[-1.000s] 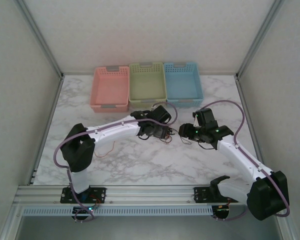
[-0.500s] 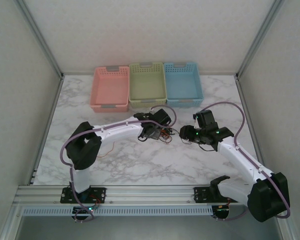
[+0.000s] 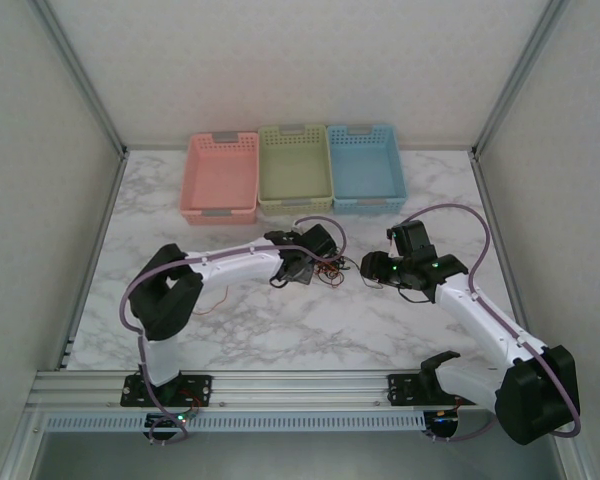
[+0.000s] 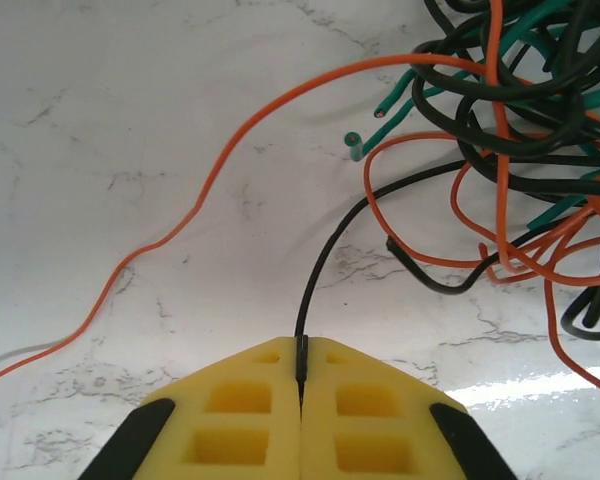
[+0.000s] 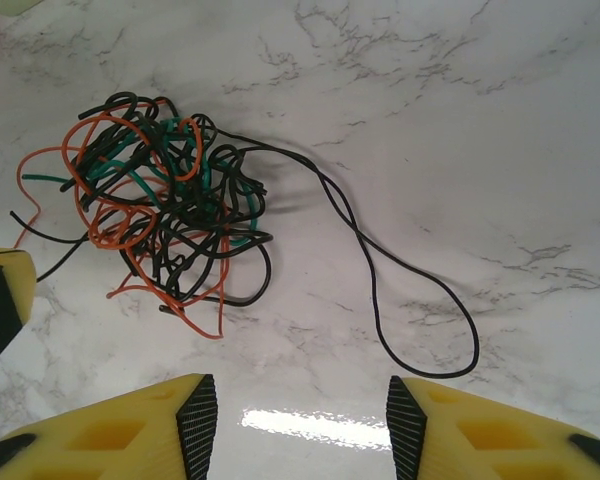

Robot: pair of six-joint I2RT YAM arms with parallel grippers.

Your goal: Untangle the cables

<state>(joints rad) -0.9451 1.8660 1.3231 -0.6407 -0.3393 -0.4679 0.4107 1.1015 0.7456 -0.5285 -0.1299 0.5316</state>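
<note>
The cables form a knot of black, red-orange and teal-green wires (image 3: 332, 272) on the marble table between my two grippers. In the left wrist view the tangle (image 4: 520, 150) fills the upper right. One black cable (image 4: 315, 270) runs from it into my left gripper (image 4: 302, 365), which is shut on that cable's end. A long orange cable (image 4: 210, 190) trails off to the left. My left gripper (image 3: 283, 277) sits just left of the knot. My right gripper (image 3: 370, 268) is on its right, open (image 5: 295, 420), above bare table. The tangle (image 5: 165, 215) and a loose black loop (image 5: 430, 300) lie ahead of it.
Pink (image 3: 221, 176), green (image 3: 294, 165) and blue (image 3: 365, 163) baskets stand in a row at the back of the table. A yellow left fingertip (image 5: 0, 290) shows at the left edge of the right wrist view. Metal frame posts border both sides.
My left gripper has closed on the black cable's end and drawn slightly left and nearer. The right arm has barely moved.
</note>
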